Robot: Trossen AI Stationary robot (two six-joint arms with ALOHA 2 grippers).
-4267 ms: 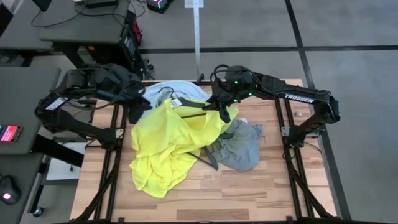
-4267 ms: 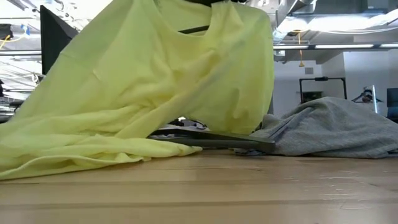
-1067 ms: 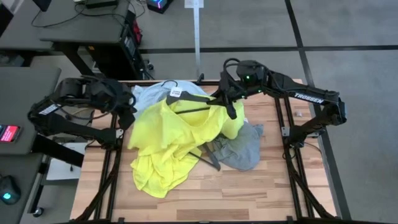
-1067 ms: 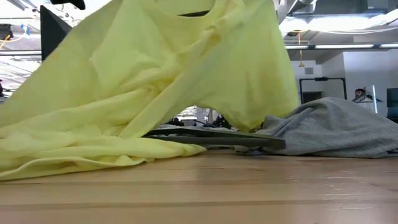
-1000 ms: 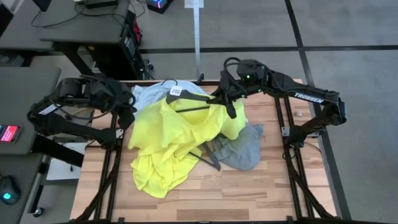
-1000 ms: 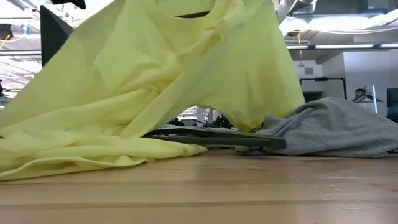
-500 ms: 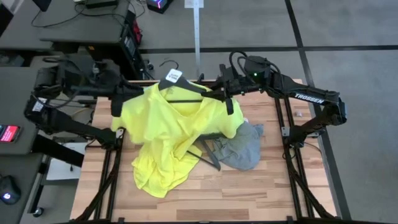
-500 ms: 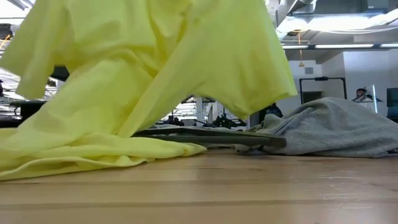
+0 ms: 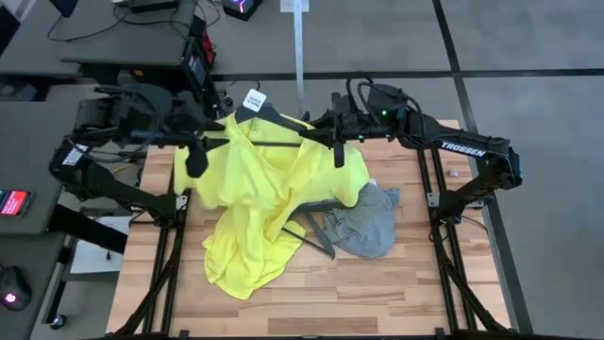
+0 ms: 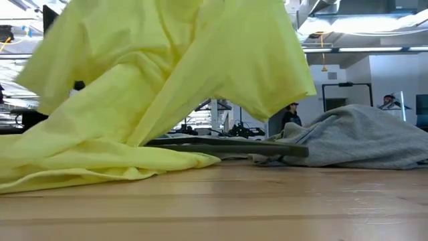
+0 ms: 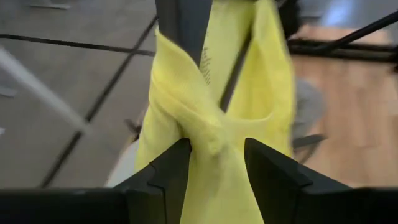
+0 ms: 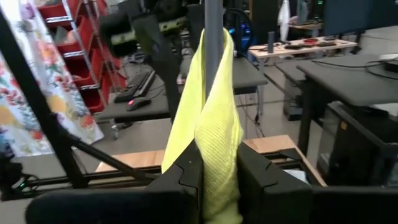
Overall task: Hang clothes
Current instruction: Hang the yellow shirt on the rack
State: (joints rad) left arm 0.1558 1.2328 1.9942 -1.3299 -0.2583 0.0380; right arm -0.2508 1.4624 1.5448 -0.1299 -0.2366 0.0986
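Observation:
The neon-yellow T-shirt [image 9: 260, 189] hangs on a dark hanger [image 9: 269, 118] with a white tag, raised over the table's far edge. Its lower part [image 10: 100, 164] lies bunched on the wood. My left gripper [image 11: 214, 146] stands open at the shirt's left shoulder, with a bunched fold between its fingers. My right gripper [image 12: 217, 155] is shut on the shirt at the hanger's right end. The grey T-shirt [image 9: 368, 222] lies crumpled on the table's right half. My left gripper is open around a twisted fold of the yellow T-shirt's left shoulder [image 11: 199, 134]. The fold lies against the inner side of one finger [image 11: 177, 168]. The other finger stands clear of it. The fingers slant down from the table's left. My right gripper pinches a fold of the yellow T-shirt [image 12: 217, 134] between its two fingers, where the cloth covers the hanger's right arm [image 12: 213, 25]. The fingers come level from the table's right. The shirt hangs below the hold with its hem on the table.
A second dark hanger [image 9: 316, 236] lies flat on the wood between the yellow and grey shirts. Black frame rails [image 9: 439, 208] run along both sides of the table. Bare wood [image 9: 377, 293] shows along the near edge.
My left gripper has risen toward the far edge, rolled, and opened around the shirt's left shoulder. The hanger and the top of the yellow T-shirt have gone up and back with it. The left sleeve is now lifted, while the hem stays on the table.

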